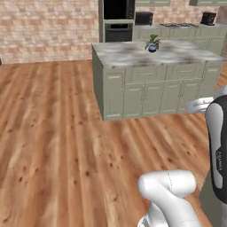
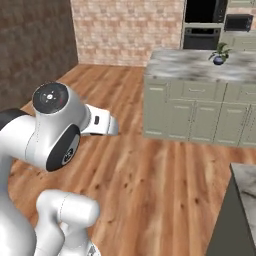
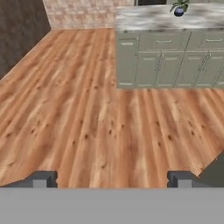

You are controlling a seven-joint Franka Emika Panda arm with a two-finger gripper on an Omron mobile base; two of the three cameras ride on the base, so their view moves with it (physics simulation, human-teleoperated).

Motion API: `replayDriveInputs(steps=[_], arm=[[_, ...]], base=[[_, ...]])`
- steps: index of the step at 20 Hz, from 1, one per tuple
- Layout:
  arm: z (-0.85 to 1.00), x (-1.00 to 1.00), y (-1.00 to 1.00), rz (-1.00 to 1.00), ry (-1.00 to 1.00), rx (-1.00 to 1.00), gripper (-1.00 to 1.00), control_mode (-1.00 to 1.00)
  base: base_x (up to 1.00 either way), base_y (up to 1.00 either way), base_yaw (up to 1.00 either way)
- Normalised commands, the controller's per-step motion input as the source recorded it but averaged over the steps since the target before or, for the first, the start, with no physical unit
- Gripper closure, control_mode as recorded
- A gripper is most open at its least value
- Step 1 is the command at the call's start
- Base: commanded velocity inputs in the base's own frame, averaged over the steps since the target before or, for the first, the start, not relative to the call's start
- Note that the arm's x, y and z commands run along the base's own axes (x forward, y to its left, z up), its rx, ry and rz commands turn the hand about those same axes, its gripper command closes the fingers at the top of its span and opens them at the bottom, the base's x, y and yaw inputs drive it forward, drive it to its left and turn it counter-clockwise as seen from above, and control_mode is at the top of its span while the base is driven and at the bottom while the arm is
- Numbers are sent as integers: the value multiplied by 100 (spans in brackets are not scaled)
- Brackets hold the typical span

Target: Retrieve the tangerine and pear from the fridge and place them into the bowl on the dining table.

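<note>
Wood-plank flooring (image 3: 87,122) in warm orange runs to a brick wall (image 1: 44,26) and a sage green island (image 1: 150,84) with a veined marble top, a small potted plant (image 1: 152,44) near its far edge. My gripper (image 3: 111,178) hangs wide open over bare floor, holding and touching nothing. Tangerine, pear, fridge and bowl I cannot place from these views.

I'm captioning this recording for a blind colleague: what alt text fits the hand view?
Open gripper, holding nothing, hovers over a bare wood-plank floor. Beyond it stands a sage green kitchen island with a marble top and a small potted plant; a brick wall runs behind.
</note>
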Motion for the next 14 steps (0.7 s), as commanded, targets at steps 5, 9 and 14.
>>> replayDriveInputs(steps=[5, 9, 14], arm=[[0, 0, 0, 0, 0, 0, -100, 100], [0, 0, 0, 0, 0, 0, -100, 100], [0, 0, 0, 0, 0, 0, -100, 100]], base=[[100, 13, -38], [100, 18, -51], [100, 21, -58]])
